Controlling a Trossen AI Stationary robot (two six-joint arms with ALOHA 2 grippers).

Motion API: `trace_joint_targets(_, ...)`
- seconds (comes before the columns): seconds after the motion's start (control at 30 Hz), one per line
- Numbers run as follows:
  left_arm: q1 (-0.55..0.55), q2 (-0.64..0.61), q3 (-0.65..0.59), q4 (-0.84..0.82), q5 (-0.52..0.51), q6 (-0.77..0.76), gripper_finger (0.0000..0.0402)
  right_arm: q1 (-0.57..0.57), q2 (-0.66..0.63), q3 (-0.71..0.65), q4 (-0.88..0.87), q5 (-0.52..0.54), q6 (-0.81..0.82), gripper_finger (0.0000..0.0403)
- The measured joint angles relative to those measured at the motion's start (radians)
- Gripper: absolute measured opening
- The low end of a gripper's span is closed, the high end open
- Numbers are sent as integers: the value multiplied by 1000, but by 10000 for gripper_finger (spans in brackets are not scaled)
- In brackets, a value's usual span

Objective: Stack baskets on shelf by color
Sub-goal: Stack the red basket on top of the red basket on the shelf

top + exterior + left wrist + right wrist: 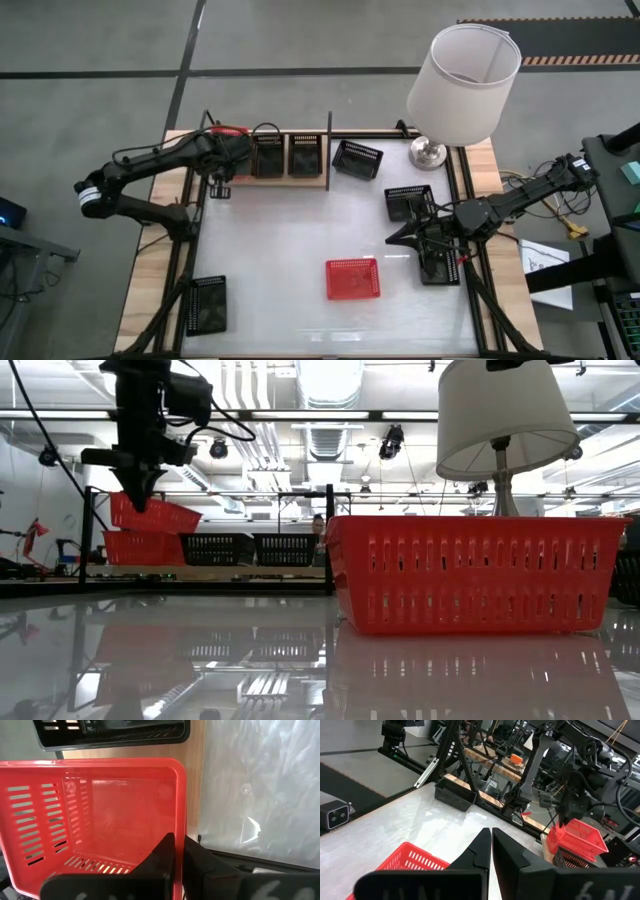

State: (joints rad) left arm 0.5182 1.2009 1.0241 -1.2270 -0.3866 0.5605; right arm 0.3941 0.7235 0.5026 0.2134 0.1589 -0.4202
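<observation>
My left gripper (pixel 179 840) is over the shelf's left end (pixel 236 181), shut on a red basket (pixel 157 514). A second red basket (pixel 141 547) sits on the shelf right beneath the held one. Two black baskets (pixel 267 156) (pixel 305 153) stand side by side on the shelf board. A third red basket (pixel 353 279) rests flat on the white table near its front. My right gripper (pixel 397 237) hovers shut over the table's right half, touching nothing, between two black baskets (pixel 410 203) (pixel 440 263). My left gripper pinches a side wall of the red basket at its rim (pixel 181 815), one finger (pixel 164 854) inside and the other (pixel 196 856) outside. It comes from above, pointing down. The basket hangs tilted, lifted over the lower red basket; whether the two touch, I cannot tell.
A table lamp with a white shade (pixel 463 70) stands at the far right corner. One black basket (pixel 357 158) lies just right of the shelf's upright divider (pixel 328 150), and another (pixel 207 303) sits at the near left corner. The white tabletop (pixel 290 240) lies between them.
</observation>
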Motion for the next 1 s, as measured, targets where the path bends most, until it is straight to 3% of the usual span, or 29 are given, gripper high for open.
trace_joint_targets(0.73,0,7,-2,19,-5,-3,2,0,0,0,0,0,1,9)
trace_joint_targets(1.0,0,7,-17,18,-20,-3,53,0,0,0,0,0,1,9)
